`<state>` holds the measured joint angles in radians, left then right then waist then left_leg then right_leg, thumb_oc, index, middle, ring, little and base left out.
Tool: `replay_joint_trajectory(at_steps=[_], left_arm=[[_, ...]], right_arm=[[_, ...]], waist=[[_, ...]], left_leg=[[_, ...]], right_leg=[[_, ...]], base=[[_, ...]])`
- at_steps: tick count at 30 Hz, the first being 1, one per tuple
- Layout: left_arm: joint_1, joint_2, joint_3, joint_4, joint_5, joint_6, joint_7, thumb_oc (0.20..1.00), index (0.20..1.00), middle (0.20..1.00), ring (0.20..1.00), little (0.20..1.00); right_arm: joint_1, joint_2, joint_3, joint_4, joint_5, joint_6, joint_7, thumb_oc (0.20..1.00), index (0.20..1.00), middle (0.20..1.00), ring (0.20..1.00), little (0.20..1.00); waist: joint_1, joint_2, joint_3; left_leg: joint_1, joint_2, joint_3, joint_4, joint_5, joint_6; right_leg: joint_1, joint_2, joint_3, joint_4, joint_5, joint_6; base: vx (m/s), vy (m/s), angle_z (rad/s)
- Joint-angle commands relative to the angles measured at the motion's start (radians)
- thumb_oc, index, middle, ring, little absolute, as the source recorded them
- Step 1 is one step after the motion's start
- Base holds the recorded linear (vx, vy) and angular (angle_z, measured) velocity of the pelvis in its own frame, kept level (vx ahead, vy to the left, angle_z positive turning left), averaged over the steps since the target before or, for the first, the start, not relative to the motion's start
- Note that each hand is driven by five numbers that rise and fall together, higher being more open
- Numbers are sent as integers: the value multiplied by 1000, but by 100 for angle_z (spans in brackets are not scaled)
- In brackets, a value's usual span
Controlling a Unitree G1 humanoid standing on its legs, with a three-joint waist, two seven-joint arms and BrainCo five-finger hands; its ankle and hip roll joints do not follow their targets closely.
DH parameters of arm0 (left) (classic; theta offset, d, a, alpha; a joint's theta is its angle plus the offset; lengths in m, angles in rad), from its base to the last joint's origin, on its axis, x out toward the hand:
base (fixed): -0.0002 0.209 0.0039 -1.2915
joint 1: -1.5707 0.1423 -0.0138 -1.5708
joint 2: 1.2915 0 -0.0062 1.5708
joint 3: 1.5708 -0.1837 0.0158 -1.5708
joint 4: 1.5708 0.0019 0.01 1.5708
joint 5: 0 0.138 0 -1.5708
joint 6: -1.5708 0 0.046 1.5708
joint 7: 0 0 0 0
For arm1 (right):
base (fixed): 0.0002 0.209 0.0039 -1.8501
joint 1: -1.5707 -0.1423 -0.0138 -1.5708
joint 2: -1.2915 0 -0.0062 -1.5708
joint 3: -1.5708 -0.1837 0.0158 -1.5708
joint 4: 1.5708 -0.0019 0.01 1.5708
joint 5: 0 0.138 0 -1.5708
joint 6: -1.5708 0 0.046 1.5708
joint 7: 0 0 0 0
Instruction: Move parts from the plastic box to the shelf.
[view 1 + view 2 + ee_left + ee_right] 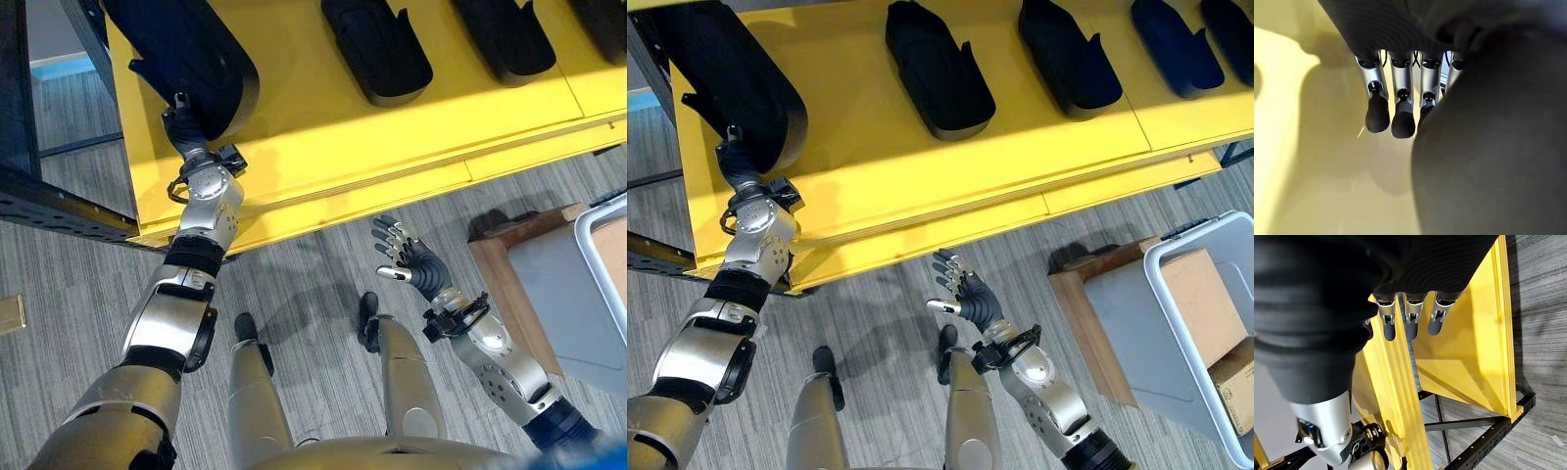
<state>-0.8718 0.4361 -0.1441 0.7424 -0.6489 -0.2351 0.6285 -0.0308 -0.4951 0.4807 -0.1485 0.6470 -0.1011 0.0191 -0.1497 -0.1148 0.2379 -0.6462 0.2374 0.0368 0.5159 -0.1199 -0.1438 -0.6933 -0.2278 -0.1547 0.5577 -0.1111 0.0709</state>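
Left eye view: left hand [184,127] is up on the yellow shelf [323,137], against the near end of a big black part [191,49] at the shelf's left end. Left wrist view shows its fingers [1377,110] curled closed on the dark part's edge; thumb hidden. More black parts [939,69] sit in a row further right on the shelf. Right hand [965,292] hangs over the floor below the shelf edge, fingers spread, holding nothing. Plastic box [1205,323] is at the near right on a wooden stand [1087,313], cardboard pieces [1200,304] inside. Risk, my guess: the left part sits close to the shelf's near edge, so a pull-back that drags it could tip it off.
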Motion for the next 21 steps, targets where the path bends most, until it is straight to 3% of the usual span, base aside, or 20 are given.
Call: replay_joint_trajectory(at_steps=[1,15,21], left_arm=[[-2,7,35,22,6,-42,-34,200,200,200,200,200],[33,30,50,70,19,-12,-54,200,200,200,200,200],[60,61,47,106,94,32,-61,200,200,200,200,200]], right_arm=[[5,-58,3,-55,22,-34,18,1000,1000,1000,1000,1000],[23,-73,-13,-65,24,-29,31,1000,1000,1000,1000,1000],[36,-83,-29,-74,24,-27,43,1000,1000,1000,1000,1000]], waist=[[-3,28,-43],[0,34,-63],[6,41,-64]], left_leg=[[-34,-2,-14,-19,29,34],[-53,5,-12,-16,31,33],[-64,6,-9,-5,32,34]], right_leg=[[-17,12,26,-14,18,35],[-41,15,36,-11,20,36],[-54,12,41,1,21,36]], base=[[-6,9,-4],[0,1,-1],[0,0,0]])
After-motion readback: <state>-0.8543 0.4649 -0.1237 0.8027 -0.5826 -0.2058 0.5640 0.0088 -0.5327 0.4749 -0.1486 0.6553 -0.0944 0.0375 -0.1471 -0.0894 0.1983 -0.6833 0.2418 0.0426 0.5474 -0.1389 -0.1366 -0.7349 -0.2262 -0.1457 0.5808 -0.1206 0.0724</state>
